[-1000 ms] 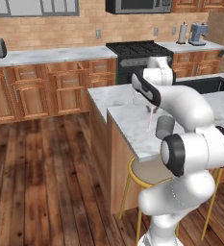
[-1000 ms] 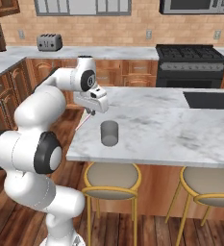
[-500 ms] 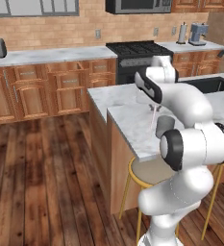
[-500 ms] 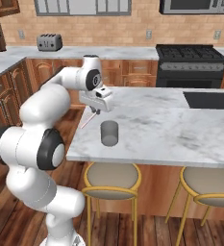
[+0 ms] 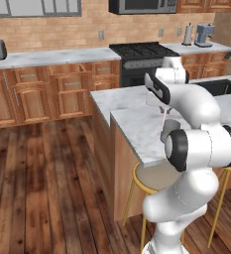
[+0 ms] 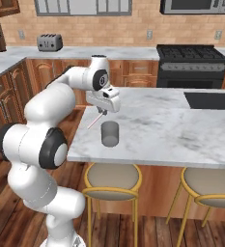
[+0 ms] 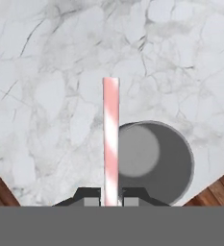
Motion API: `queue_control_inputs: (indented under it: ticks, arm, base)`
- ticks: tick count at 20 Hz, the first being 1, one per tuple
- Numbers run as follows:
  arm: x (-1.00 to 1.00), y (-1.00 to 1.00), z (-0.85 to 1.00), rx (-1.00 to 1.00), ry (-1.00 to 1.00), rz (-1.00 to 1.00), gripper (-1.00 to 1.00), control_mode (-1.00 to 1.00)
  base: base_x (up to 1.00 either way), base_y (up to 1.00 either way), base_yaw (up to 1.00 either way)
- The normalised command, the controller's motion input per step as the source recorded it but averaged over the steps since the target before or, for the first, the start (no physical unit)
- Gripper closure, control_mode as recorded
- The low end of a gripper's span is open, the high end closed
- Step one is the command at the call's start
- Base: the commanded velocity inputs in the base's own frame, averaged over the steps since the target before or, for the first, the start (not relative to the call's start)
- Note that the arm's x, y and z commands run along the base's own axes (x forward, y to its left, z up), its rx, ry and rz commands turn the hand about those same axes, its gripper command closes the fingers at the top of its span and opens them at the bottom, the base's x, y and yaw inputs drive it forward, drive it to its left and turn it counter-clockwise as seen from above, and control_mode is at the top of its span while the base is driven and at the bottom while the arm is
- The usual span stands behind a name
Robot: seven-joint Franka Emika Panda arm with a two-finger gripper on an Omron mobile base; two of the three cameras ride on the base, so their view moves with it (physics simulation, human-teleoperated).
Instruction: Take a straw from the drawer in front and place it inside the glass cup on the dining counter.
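My gripper (image 6: 104,110) is shut on the straw (image 6: 94,121), a thin pink-and-white tube. It hangs over the white marble dining counter (image 6: 181,130), just above and behind the glass cup (image 6: 110,133). In the right base view the straw slants down to the left, and its lower end is left of the cup's rim. In the hand view the straw (image 7: 111,139) runs straight out from between the fingertips (image 7: 87,197), beside the left rim of the grey glass cup (image 7: 154,163). From the left base view the gripper (image 5: 162,105) holds the straw (image 5: 164,116) over the cup (image 5: 170,130). Brown drawers (image 5: 67,69) line the back cabinets; which one is the task's drawer I cannot tell.
Round stools (image 6: 113,181) stand under the counter's overhang. A dark sink (image 6: 210,100) is set in the counter to the right. A black stove (image 6: 191,58) and a toaster (image 6: 49,42) stand along the back wall. Wooden floor lies to the left.
The gripper has carried the straw to the right, closer to the cup. The cup has stayed put.
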Motion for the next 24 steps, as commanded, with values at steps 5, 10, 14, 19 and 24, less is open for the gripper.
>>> queue_control_inputs:
  ticks: [5,10,14,19,24]
  arm:
    - [0.00,-0.20,0.00,0.00,0.00,-0.02,1.00,-1.00]
    - [0.02,-0.12,0.00,0.00,0.00,-0.01,1.00,-1.00]
    - [0.13,-0.07,0.00,0.00,0.00,0.00,1.00,-1.00]
    - [0.13,-0.10,0.00,0.00,-0.04,0.00,1.00,-1.00]
    - [0.09,-0.16,0.02,0.00,-0.07,0.00,1.00,-1.00]
  base:
    - [0.00,0.00,0.00]
    - [0.00,0.00,0.00]
    - [0.00,0.00,0.00]
    - [0.00,0.00,0.00]
    - [0.00,0.00,0.00]
